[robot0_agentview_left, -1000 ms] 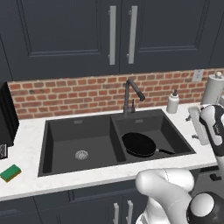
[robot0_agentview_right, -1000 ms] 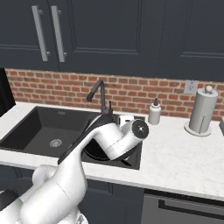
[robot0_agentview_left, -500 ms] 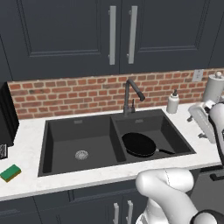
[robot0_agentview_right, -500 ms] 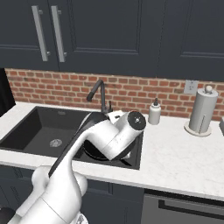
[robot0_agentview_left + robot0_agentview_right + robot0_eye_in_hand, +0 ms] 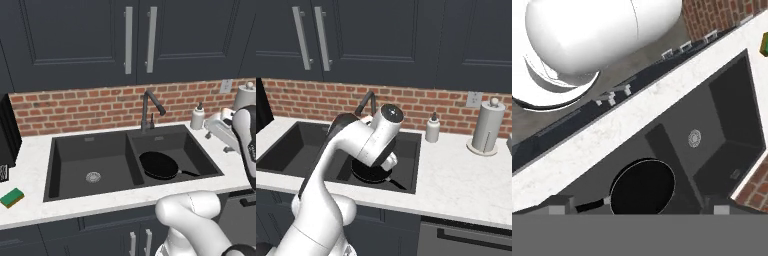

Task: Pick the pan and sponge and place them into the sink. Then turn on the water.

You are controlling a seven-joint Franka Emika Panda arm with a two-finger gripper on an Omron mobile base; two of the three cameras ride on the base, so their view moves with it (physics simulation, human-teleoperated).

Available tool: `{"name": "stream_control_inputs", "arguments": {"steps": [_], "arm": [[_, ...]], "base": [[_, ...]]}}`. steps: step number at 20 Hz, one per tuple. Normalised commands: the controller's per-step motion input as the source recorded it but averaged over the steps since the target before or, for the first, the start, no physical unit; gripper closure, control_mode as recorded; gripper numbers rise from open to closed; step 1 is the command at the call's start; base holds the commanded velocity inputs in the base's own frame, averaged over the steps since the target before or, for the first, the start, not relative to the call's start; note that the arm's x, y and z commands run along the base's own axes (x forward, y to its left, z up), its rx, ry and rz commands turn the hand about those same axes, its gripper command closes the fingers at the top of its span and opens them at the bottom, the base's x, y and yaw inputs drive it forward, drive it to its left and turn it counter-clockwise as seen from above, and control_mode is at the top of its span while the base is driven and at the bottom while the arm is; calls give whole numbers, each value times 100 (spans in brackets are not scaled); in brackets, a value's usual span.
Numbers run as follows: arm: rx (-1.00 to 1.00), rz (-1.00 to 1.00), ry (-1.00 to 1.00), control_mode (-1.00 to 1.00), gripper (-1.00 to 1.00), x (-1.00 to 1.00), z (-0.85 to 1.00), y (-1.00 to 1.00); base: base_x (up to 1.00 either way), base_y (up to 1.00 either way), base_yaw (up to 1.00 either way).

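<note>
Dark kitchen: navy cabinets, brick backsplash, white marble counter [image 5: 30,170] with a black double sink [image 5: 90,150] set in it. The pan [image 5: 159,165] already lay flat in the right basin, handle pointing right toward the basin's front corner. The sponge [image 5: 12,197] sat on the counter well to the left of the sink, near the counter's front edge, beside a dark appliance [image 5: 6,135] at the far left. No water ran from the faucet [image 5: 150,107].

The gripper [image 5: 227,127] hung high on the right side, over the right basin, jaws spread wide and holding nothing. In the hand view the finger tips [image 5: 559,209] framed the pan [image 5: 643,186] directly below, with the left basin's drain [image 5: 694,137] further off and the sponge [image 5: 764,43] a green sliver at the far edge.

Key relation: the sponge lay far to the arm's left, the whole width of both basins away from the jaws. Its long side ran diagonally to the counter edge, so the wrist would likely need some turning to close across the short side. The tall faucet stood behind the divider, likely a hazard if the arm swept low near the back. A soap bottle [image 5: 198,118] and a paper towel roll [image 5: 487,125] stood on the right, clear of that path. Pan step looked done; sponge and water remained.
</note>
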Motion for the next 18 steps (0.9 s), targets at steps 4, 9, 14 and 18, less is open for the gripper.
{"name": "stream_control_inputs", "arguments": {"steps": [4, 9, 14, 18], "arm": [[-13, 30, 0, -100, -100, -14, 0, 62], [-2, 35, 0, -100, -100, -4, -1, 69], [0, 36, -1, -100, -100, 0, -1, 72], [0, 35, -11, -100, -100, -1, 0, 68]], "base": [[0, 0, 0], [0, 0, 0], [0, 0, 0], [0, 0, 0]]}}
